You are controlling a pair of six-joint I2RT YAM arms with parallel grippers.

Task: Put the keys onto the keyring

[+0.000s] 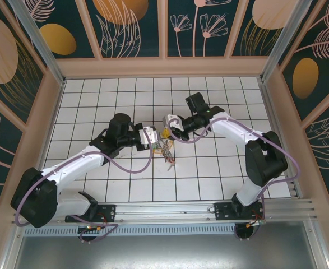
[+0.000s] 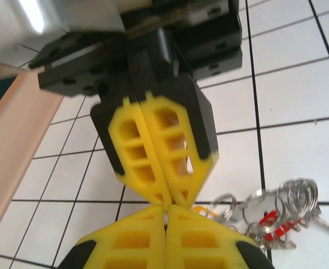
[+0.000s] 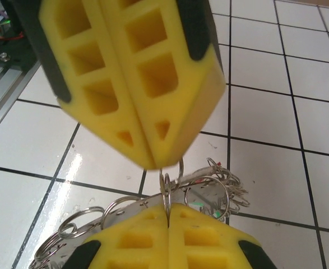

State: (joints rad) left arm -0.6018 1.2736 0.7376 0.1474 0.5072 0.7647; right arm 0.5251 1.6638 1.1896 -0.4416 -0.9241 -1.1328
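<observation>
My two grippers meet tip to tip over the middle of the tiled floor. The right gripper (image 3: 168,207) is shut on a thin metal ring seen edge-on, the keyring (image 3: 165,188). From above, the left gripper (image 3: 156,165) is shut on the same ring's upper edge. In the left wrist view my left gripper (image 2: 165,208) faces the right gripper (image 2: 172,199), and both pairs of yellow fingers are pressed together. Beside the tips hangs a bunch of small rings and keys (image 2: 273,221), one with a red head. In the top view the bunch (image 1: 165,150) dangles below the left gripper (image 1: 156,140) and right gripper (image 1: 167,131).
A flat metal strip with holes (image 3: 125,210) and several loose wire rings (image 3: 74,221) lie just behind my right fingers. Wooden walls (image 1: 46,120) enclose the white tiled floor (image 1: 125,101). An aluminium rail (image 1: 170,210) with the arm bases runs along the near edge.
</observation>
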